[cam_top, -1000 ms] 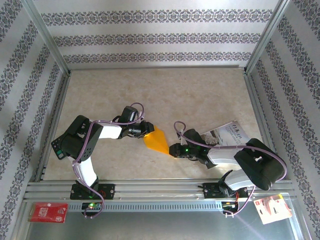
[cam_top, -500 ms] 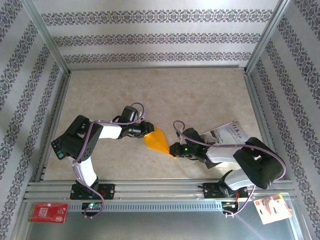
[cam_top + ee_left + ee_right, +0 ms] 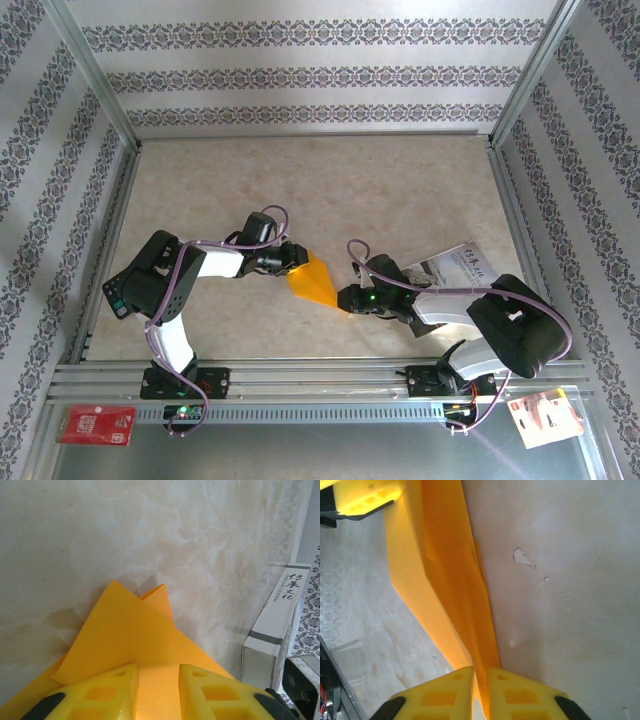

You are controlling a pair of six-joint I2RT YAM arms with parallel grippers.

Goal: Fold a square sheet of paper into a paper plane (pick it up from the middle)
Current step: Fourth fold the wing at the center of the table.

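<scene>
- Risk, I reckon: the orange paper (image 3: 312, 283), part-folded to a point just 6 o'clock of table centre, spans 2 grippers. Any tug apart could tear it or pop the tip loose.
- Right gripper (image 3: 480, 675), at the paper's 4 o'clock, is nearly closed and pinches the narrow end edge-on.
- Left gripper (image 3: 157, 672), at 10 o'clock, has its fingers slightly apart over the flat face with nothing pinched. Can't tell if they touch.

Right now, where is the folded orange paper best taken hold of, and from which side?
The folded orange paper is probably best pinched at its narrow tip, from the near right: it tapers there into stacked layers. The right gripper has its jaws on that tip; the wide end lies by the left gripper.
</scene>
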